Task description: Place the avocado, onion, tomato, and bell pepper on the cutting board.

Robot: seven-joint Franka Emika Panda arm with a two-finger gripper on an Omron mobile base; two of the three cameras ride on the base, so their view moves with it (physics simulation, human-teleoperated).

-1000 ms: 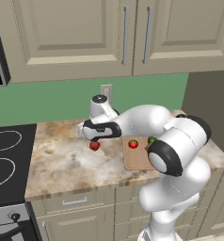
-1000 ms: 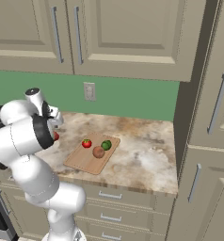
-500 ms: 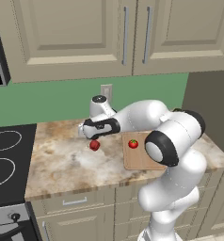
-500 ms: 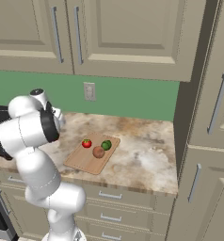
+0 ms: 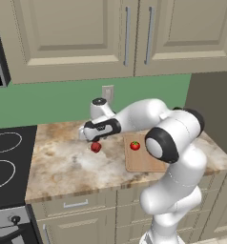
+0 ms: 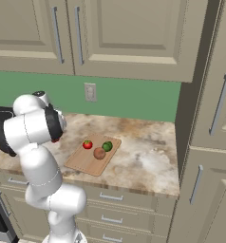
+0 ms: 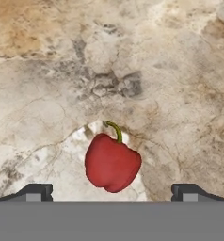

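Two dark fingertips of the end effector (image 7: pixel 109 192) stand wide apart, holding nothing, above the bell pepper (image 7: pixel 112 162), which lies on the marbled counter (image 5: pixel 63 162) left of the cutting board (image 6: pixel 84 161). Farther along, the onion (image 6: pixel 99 153), tomato (image 6: pixel 87 144) and avocado (image 6: pixel 107 146) rest on the board.

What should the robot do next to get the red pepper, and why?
Probably lower straight down over the bell pepper. It lies alone on the counter, between the open fingers, not yet touched. The tomato, avocado and onion already sit on the cutting board.
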